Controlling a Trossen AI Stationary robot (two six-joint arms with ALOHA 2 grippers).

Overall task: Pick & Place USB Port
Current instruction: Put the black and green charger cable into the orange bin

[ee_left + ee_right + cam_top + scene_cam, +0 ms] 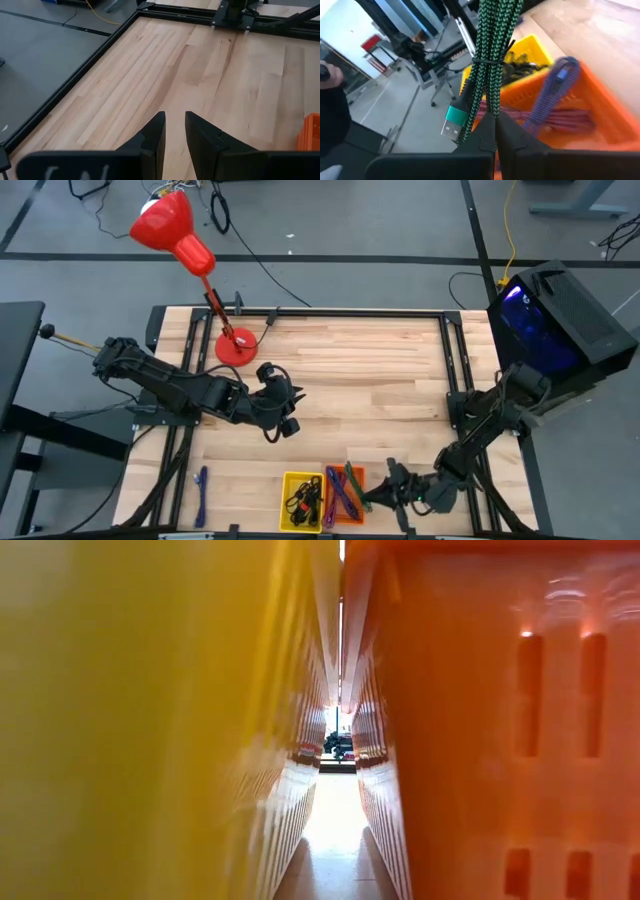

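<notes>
Right gripper (494, 122): fingers closed tight on a bundled green-and-black USB cable (492, 55), clamped just beyond the tie that binds the coil, with the teal-shelled USB plug (454, 120) hanging free beside the fingertips. Seen from above, the same gripper (385, 495) positioned at the near edge of the table, touching or just beside the right wall of the orange bin (357, 478); contact with the wall not resolvable. Step in hand, by judgement: carry phase of the pick and place, cable secured and held over or at the rim of the orange bin (600, 107). Already in that bin: a blue-purple cable (555, 90) and reddish cables beneath it. Adjacent to it, a yellow bin (300, 498) holding dark cables. Next move, by judgement: centre the bundle over the chosen compartment, lower until the plug clears the rim, then part the fingers; risk of the dangling plug catching on the bin wall or snagging the cables already inside. Target bin not determinable from the task wording alone. Left gripper (175, 132): fingers nearly together with a narrow gap, nothing held, parked over bare wood of the table (400, 370), well apart from both bins. One more blue cable (200, 485) lying on the table left of the yellow bin. Red lamp (180, 235) standing at the far left of the table.
</notes>
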